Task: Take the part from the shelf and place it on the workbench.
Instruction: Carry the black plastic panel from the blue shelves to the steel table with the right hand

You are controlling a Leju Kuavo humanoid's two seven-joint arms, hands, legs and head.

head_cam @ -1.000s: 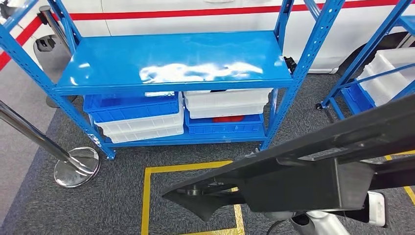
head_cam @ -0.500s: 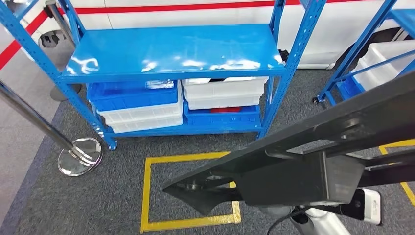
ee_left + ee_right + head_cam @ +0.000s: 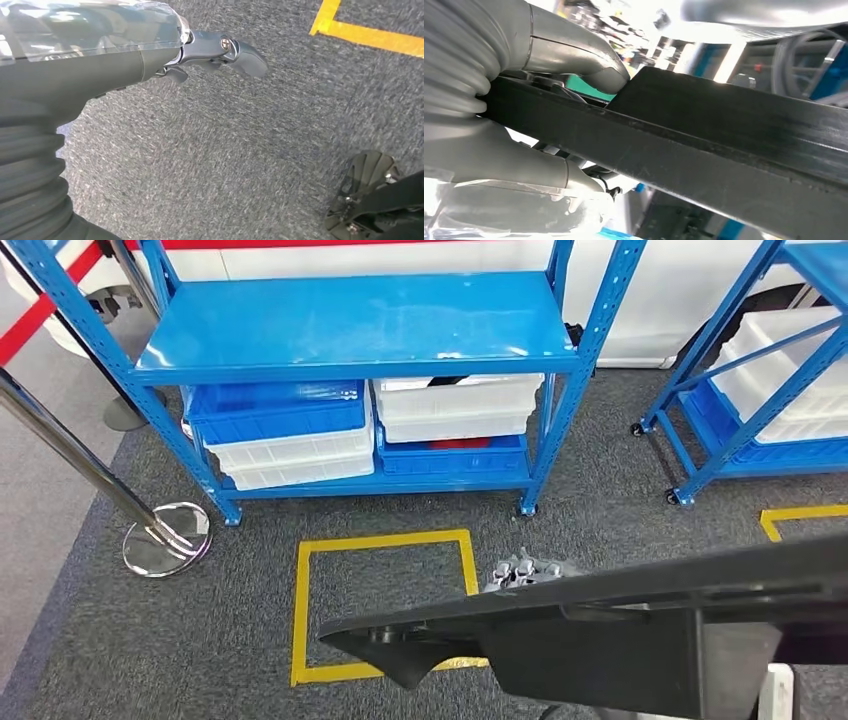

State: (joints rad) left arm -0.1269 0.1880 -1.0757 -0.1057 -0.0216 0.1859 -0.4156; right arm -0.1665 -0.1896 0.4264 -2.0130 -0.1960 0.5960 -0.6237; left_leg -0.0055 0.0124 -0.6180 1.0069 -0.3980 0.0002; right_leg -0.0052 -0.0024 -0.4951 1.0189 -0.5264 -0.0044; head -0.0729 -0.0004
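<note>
No text, label, brand or number can be read in these pictures. The only sign-like marks are a yellow tape rectangle point(image 3: 385, 605) on the grey carpet floor point(image 3: 600, 510) and a red stripe point(image 3: 45, 305) without any letters.

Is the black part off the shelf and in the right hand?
Yes. The right hand grips the black part, which hangs over the carpet, clear of the blue shelf.

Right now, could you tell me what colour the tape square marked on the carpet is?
Yellow. The tape square shows best in the head view, on dark grey carpet.
</note>
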